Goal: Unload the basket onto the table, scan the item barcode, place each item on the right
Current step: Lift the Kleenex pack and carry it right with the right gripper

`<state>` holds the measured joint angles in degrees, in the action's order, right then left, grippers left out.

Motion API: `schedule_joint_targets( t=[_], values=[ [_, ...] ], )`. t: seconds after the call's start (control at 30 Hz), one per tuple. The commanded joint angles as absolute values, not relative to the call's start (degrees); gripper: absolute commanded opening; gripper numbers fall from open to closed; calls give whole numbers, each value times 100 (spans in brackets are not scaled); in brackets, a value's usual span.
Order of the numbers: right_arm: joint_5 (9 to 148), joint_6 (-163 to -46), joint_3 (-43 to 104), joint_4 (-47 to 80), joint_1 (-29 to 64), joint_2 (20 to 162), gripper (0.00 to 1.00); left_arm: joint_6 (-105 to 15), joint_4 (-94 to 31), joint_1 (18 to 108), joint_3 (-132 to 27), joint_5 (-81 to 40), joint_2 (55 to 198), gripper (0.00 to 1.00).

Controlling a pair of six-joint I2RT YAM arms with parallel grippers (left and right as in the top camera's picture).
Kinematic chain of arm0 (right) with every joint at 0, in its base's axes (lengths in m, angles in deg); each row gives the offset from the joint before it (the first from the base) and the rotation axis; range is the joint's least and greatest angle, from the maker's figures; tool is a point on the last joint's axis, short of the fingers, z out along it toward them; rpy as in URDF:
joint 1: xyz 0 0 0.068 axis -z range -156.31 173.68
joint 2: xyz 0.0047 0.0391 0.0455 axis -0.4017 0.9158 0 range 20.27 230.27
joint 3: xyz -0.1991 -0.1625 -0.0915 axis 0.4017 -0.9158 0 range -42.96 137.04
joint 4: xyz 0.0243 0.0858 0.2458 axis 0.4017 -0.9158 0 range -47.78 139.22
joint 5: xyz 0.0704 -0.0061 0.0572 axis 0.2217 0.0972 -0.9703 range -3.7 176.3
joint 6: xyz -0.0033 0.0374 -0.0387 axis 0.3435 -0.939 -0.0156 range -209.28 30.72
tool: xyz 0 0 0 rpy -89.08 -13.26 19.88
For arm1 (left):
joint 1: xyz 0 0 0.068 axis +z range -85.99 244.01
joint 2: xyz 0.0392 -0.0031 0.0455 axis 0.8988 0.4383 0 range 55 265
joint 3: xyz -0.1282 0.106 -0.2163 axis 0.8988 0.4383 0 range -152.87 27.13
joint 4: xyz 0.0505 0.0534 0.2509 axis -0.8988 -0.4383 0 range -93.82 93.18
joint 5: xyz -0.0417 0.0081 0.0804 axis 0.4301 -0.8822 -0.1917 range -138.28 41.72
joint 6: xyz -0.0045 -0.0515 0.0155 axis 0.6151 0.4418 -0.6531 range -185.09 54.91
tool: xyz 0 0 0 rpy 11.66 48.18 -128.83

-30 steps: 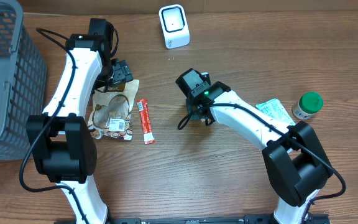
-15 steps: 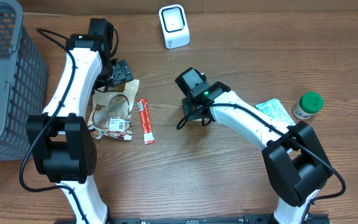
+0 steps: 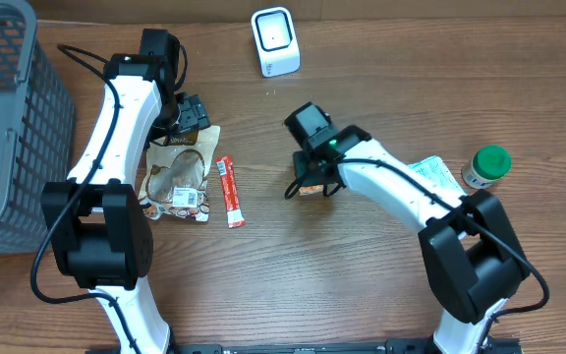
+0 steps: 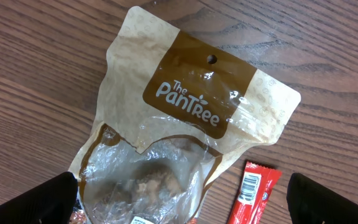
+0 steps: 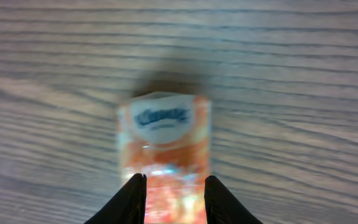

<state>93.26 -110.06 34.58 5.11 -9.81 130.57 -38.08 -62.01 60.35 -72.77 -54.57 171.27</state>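
I am holding my right fingers over the tissue pack (image 5: 164,140), narrowed above its near end. It is sitting low at the middle of the worktop (image 3: 362,285), well apart from the scanner (image 3: 274,41) at the far edge. I am judging the pickup not yet done. Carrying it over and showing the barcode are left, and I am seeing no barcode on the face in view. Its long axis is running straight out from my fingers, logo end pointing away from the wrist. My left fingers (image 4: 42,199) are gaping wide over the pouch (image 4: 191,124), holding nothing.

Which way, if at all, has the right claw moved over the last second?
Yes, slightly: overhead, the right claw has shifted toward the green-capped bottle, away from the red snack bar.
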Motion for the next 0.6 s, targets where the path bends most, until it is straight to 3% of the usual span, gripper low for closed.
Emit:
schedule_joint_targets(
  t=[0.0,0.13,0.57],
  values=[
    [8911,-10881,3425,447,-743,13047,32,-3806,-6214,6024,-7406,-5531,17179,99],
    [8299,-10553,3425,423,-577,13079,32,-3804,-6214,6024,-7406,-5531,17179,100],
    [8277,-10549,3425,434,-526,13300,31,-3804,-6214,6024,-7406,-5529,17179,100]
  ],
)
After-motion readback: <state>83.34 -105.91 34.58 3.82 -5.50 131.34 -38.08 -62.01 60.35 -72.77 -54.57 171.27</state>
